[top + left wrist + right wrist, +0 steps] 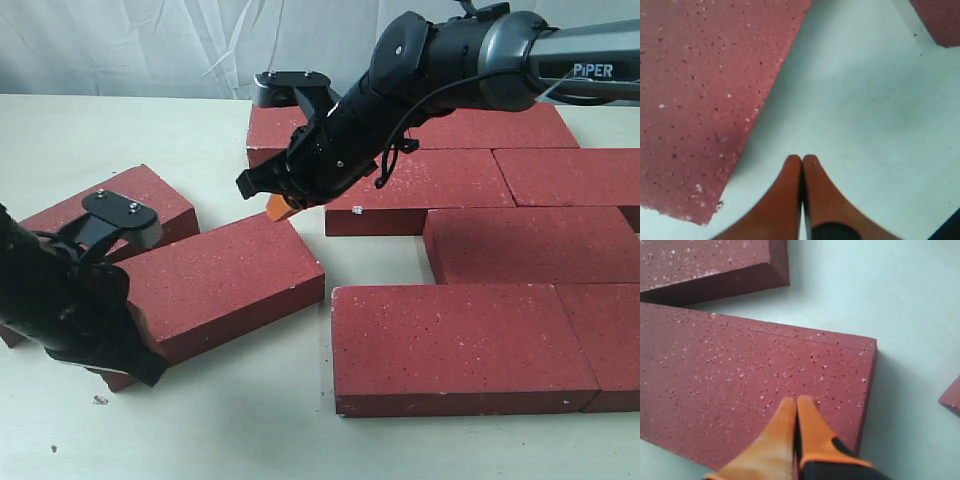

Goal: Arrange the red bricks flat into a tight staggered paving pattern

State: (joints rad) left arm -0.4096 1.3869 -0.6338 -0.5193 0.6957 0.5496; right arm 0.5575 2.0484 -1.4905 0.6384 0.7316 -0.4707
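Observation:
Several red bricks lie flat in staggered rows on the right, among them a front brick [460, 345] and a middle one [530, 243]. Two loose bricks lie at the left: a skewed one [225, 280] and one behind it [125, 205]. My right gripper [283, 207] [796, 401] is shut and empty, with its orange tips over the skewed brick [750, 385] near its end; contact cannot be told. My left gripper [802, 159] is shut and empty over bare table, beside a brick edge [705, 100]. In the exterior view the left arm [70, 310] hides its fingers.
The pale table [200, 420] shows in front of the loose bricks and in the gap [375, 258] between the skewed brick and the laid rows. White cloth [150, 45] hangs behind. A small speck [99, 400] lies near the front left.

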